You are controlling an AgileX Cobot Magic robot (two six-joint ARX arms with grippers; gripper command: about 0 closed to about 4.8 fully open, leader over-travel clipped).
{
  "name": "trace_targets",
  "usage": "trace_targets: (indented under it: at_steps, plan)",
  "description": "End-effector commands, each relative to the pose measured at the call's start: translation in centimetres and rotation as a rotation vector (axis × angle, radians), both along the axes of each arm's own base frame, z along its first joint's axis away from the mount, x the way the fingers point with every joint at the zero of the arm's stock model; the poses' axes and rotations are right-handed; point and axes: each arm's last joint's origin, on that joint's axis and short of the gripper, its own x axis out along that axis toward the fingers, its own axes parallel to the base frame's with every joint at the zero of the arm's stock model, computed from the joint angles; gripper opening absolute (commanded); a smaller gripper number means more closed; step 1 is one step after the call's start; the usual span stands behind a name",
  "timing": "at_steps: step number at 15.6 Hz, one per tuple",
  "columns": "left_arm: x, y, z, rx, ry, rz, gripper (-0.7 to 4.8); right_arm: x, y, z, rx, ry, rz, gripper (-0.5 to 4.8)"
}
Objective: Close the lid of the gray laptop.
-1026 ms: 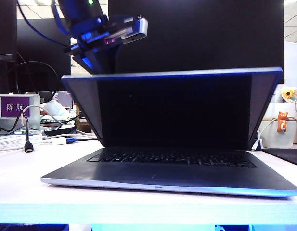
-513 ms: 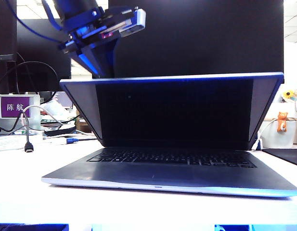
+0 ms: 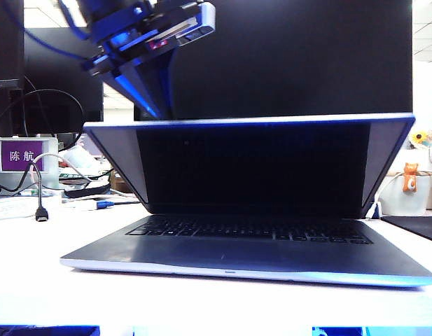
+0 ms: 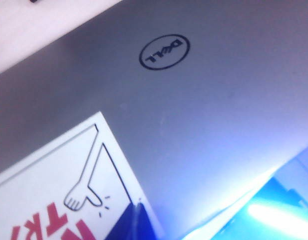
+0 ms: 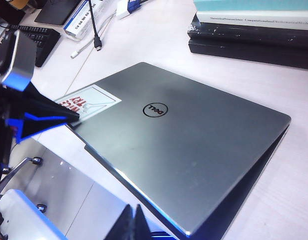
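One gray laptop (image 3: 247, 241) sits in the middle of the white table (image 3: 26, 280), its keyboard facing the exterior camera, and its one lid (image 3: 251, 164) leans well forward over the keys, partly lowered but not shut, with a wide gap left above the palm rest. Two grippers show. The left gripper (image 3: 156, 105) comes down from about 11 o'clock behind the lid's upper edge, and its dark fingertips (image 5: 69, 116) press on the lid's outer face at the white-and-red sticker (image 5: 89, 106), a likely placing because a push near the free edge swings the panel down about its hinge. Its jaws are closed; it grips nothing, only bears on the panel. The right gripper (image 5: 134, 225) hangs above and clear of the lid with its tips seemingly together, empty, probably kept out of the way. One round logo (image 4: 164, 51) marks the lid's middle.
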Motion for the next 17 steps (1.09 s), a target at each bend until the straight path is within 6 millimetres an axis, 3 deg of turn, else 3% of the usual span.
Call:
trace_targets:
  at_steps: [1,8,11,17]
  plan:
    - [-1.1,0.8,-2.4,-0.011,0.030,0.036,-0.05,-0.1,0.0,0.2,0.001,-0.018,0.009,-0.06]
    - [-2.2,0.4,-1.9,-0.021,-0.039,0.050,-0.05,-0.1,0.0,0.2,0.004,-0.017,0.011,-0.06]
    - [-2.9,0.3,-3.8,-0.048,-0.048,0.077,-0.05,-0.3,0.1,0.1,0.004,-0.008,0.012,-0.06]
    - [-4.0,0.6,-5.3,-0.061,-0.050,0.092,-0.05,-0.3,0.1,0.1,0.000,-0.012,0.016,-0.06]
